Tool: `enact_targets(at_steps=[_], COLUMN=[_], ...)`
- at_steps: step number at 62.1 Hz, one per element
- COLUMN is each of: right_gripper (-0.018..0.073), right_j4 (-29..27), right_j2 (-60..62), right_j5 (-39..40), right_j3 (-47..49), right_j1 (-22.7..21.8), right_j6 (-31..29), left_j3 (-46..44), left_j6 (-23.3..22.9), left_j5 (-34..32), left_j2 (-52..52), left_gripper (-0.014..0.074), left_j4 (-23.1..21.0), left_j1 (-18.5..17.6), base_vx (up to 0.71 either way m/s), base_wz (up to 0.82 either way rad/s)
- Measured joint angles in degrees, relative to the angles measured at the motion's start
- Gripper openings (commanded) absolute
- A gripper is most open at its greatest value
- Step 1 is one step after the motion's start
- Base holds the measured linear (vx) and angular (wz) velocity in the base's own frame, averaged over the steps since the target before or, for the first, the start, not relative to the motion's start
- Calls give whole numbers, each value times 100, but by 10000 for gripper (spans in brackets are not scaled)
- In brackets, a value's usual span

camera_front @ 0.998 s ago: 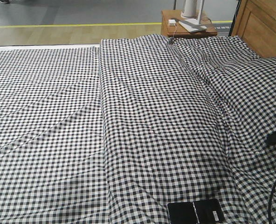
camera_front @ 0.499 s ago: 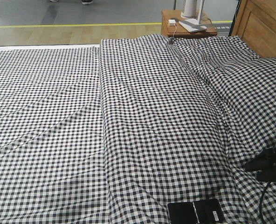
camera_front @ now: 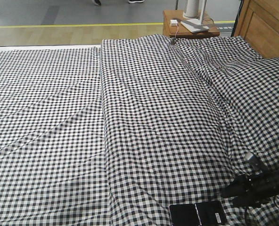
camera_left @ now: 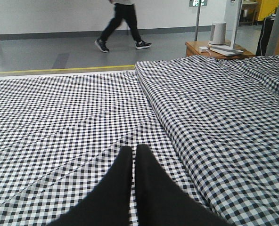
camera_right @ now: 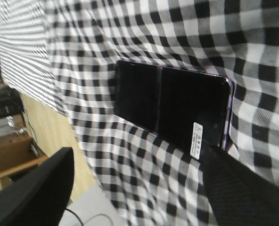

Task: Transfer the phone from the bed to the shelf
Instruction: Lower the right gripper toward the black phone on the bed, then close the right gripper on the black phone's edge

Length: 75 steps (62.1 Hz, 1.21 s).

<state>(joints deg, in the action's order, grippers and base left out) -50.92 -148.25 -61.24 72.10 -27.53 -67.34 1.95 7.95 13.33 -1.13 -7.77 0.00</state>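
Note:
The phone (camera_front: pixel 197 214) is a glossy black slab with a white sticker, lying flat on the checked bed (camera_front: pixel 149 117) at the near edge. In the right wrist view the phone (camera_right: pixel 172 106) shows a seam across its face and a purplish edge. My right gripper (camera_front: pixel 230 197) hovers just right of it, open, with its tips pointing at the phone. My right gripper (camera_right: pixel 137 188) has its fingers spread wide and nothing between them. My left gripper (camera_left: pixel 133 149) is shut and empty, held back above the near side of the bed (camera_left: pixel 59 117). The shelf is out of view.
An orange-brown nightstand (camera_front: pixel 191 26) with white devices stands behind the bed's far right corner. The wooden headboard (camera_front: pixel 266 28) runs along the right side. A person (camera_left: pixel 123 23) walks across the grey floor beyond the bed. A raised fold (camera_front: pixel 104 117) runs lengthwise through the cover.
My right gripper has come in from the right edge and moved down and left, ending close beside the phone. The phone has not moved.

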Motion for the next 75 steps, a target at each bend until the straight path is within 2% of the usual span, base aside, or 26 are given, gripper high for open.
enact_targets(at_steps=[19, 37, 58, 75], right_gripper=[529, 529, 529, 529], right_j4=[-153, -624, -877, -883], right_j2=[-519, -895, -1282, -1343], right_j5=[454, 424, 133, 126], right_j3=[119, 365, 382, 393], right_j1=[92, 92, 113, 602], right_j6=[-147, -195, -345, -580], left_j3=[0, 0, 0, 0], left_j6=[0, 0, 0, 0], left_j5=[0, 0, 0, 0], left_j2=[0, 0, 0, 0], left_gripper=[1, 1, 1, 1], left_j4=[0, 0, 0, 0], left_j1=[0, 0, 0, 0], base_vx=[0, 0, 0, 0], base_wz=[0, 0, 0, 0])
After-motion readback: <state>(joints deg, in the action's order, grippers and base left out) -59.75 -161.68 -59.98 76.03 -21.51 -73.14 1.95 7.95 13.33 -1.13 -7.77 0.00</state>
